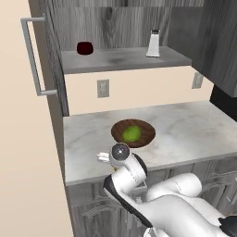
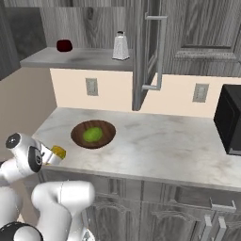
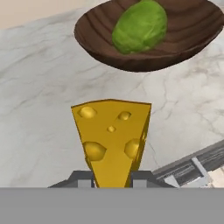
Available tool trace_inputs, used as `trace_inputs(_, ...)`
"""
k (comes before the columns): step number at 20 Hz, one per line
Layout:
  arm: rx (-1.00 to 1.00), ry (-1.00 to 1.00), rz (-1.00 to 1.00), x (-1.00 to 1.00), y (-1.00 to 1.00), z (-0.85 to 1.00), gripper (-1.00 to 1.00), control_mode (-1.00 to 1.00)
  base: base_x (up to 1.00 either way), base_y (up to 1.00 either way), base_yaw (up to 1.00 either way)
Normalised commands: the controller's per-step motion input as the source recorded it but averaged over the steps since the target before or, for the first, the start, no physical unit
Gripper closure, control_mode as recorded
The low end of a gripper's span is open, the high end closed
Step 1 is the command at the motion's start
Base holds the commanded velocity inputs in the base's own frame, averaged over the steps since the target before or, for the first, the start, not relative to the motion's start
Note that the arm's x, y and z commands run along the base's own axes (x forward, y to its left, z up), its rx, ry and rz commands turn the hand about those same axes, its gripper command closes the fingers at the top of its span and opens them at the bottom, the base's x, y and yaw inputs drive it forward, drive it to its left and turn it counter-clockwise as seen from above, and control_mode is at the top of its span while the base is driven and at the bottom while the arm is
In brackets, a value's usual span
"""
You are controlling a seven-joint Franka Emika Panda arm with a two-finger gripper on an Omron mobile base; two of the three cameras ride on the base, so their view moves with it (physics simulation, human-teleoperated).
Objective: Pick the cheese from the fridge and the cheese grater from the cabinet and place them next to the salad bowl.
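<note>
You see the pincer [image 3: 112, 183] pinching the cheese [image 3: 112, 140], one finger on each side of the narrow end of the wedge. The cheese is held over the front part of the marble bench [image 1: 194, 127], near the salad bowl [image 1: 144, 136] but apart from it. In the bowl lies a green ball of lettuce [image 3: 141, 25]. The cheese grater [image 1: 153, 44] stands upright on the shelf of the open cabinet [image 1: 120, 59]. A dark red cup [image 1: 84, 48] is on the same shelf, well apart from the grater.
</note>
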Motion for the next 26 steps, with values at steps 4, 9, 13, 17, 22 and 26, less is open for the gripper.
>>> trace_inputs(4, 0.00, 0.00, -0.16, 0.52, 0.00, -0.23, 1.00, -1.00, 0.00, 0.00, 0.00)
trace_inputs(9, 0.00, 0.00, -0.15, 0.45, 0.00, -0.15, 1.00, -1.00, 0.00, 0.00, 0.00)
trace_inputs(13, -0.01, 0.00, -0.11, 0.43, 0.00, -0.13, 1.00, -1.00, 0.00, 0.00, 0.00)
trace_inputs(17, -0.01, 0.00, -0.11, 0.45, 0.00, -0.17, 1.00, -1.00, 0.00, 0.00, 0.00)
trace_inputs(22, -0.01, -0.07, -0.06, 0.33, 0.08, -0.22, 1.00, -1.00, 0.00, 0.00, 0.00)
trace_inputs(26, 0.00, -0.05, -0.04, 0.09, 0.15, -0.27, -1.00, -1.00, 0.00, 0.00, 0.00)
